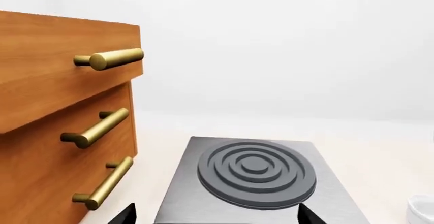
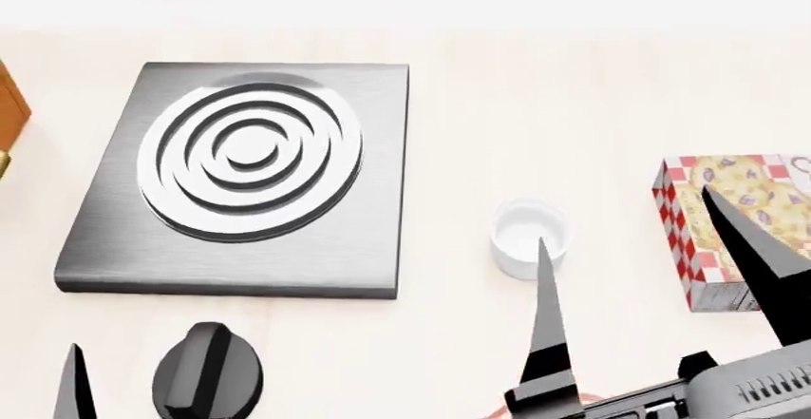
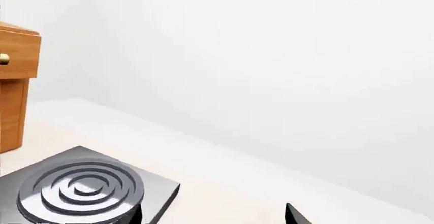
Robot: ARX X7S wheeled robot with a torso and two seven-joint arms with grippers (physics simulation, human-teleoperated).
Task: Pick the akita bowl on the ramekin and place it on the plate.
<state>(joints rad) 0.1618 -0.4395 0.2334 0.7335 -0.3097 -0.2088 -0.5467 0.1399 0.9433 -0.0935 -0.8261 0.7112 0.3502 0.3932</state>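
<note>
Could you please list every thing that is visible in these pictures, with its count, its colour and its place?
Stove plate: one, grey metal with a ringed round burner, far left of the table.
Knob: one, black, on the table in front of the stove plate.
Ramekin: one, plain white, nothing in it, right of the stove plate.
Box: one, red-and-white checked with a yellow top, at the right edge.
Drawer cabinet: one, brown wood with three brass handles, left of the stove plate.
Table: one, pale beige.
Right gripper: black fingers apart, holding nothing, near the ramekin.
Left gripper: one black fingertip shows, lower left.
</note>
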